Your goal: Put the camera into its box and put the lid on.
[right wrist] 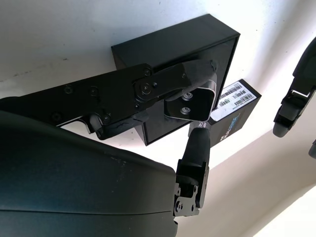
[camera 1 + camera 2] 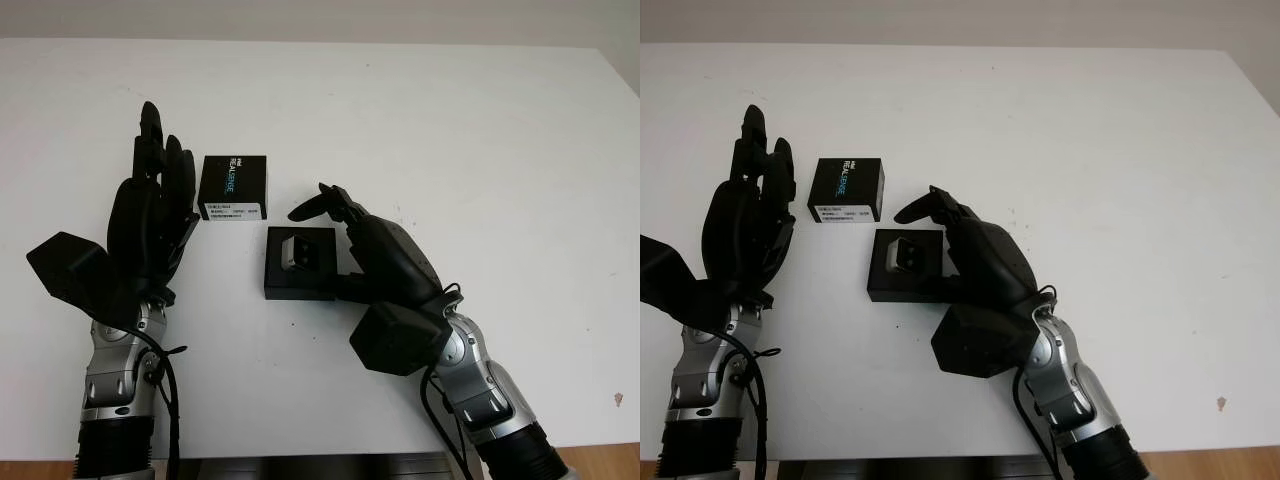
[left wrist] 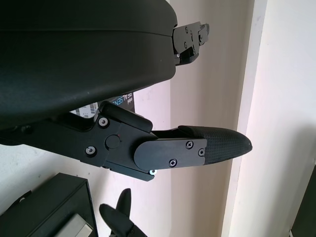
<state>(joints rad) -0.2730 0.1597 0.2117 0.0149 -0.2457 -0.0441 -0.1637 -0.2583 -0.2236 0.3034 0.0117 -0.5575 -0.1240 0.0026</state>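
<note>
the small grey metal camera point(image 2: 297, 250) sat inside the open, square black cardboard box point(image 2: 301, 264) near the middle of the white table point(image 2: 480, 150), but still stuck up out of it, so the first half of the task was not yet done. the black lid with the white printed label and "realsense" lettering point(image 2: 234, 187) lay flat on the table just beyond the box and a little toward the left hand's side, apart from the box with a thin strip of table between them.

the right hand point(image 2: 372, 250) was at the box's right edge, palm close against its side wall; its fingers were only loosely curved and held nothing, with one finger point(image 2: 312, 205) reaching over the box's far corner toward the lid. whether the palm actually touched the box wall could not be told. the left hand point(image 2: 152, 215) stood upright just beside the lid's left edge, fingers extended, holding nothing, not clearly touching it.

judgement: the step in hand was seating the camera in the box with the right hand; next came picking up the lid. notes for doing it well:
- take the lid by two opposite side walls, not from the top; it looked shallow and smooth, likely to slip.
- the left hand was the nearer one; the right could steady the box so it did not slide.
- keep the lid level and square to the box before lowering; a tilted lid would probably jam on a corner.
- check the camera is fully seated first, else the lid may ride high.
</note>
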